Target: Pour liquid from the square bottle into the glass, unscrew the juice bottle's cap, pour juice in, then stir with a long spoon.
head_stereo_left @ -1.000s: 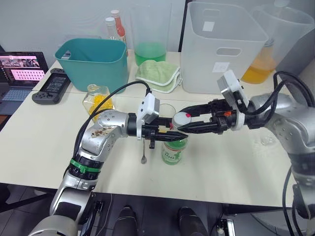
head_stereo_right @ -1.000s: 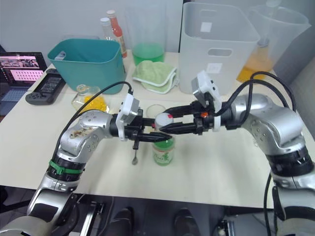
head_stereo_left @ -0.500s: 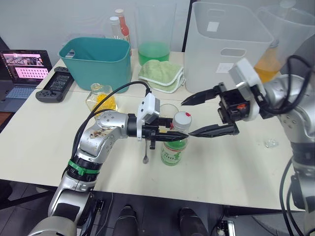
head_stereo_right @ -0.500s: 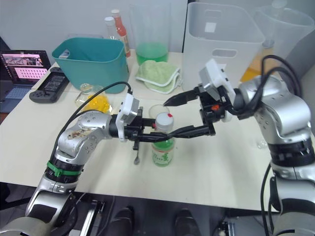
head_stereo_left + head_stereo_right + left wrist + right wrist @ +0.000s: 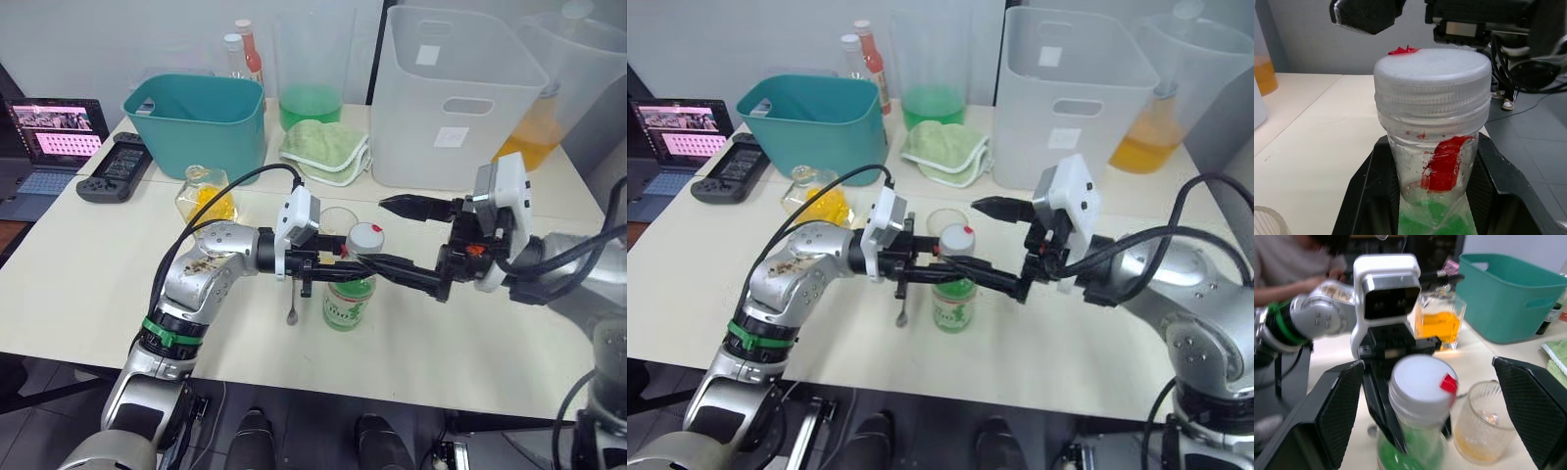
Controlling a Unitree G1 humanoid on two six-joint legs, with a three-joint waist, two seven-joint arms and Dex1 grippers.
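Ribbed white cap [image 5: 1432, 78], clear juice bottle [image 5: 349, 294]

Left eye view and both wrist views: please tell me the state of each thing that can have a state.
juice bottle: upright, held by the left tool
cap: on the bottle
left tool: shut on the bottle's neck
right tool: open, one finger on each side of the cap
glass: upright, a little amber liquid inside
long spoon: lying on the table
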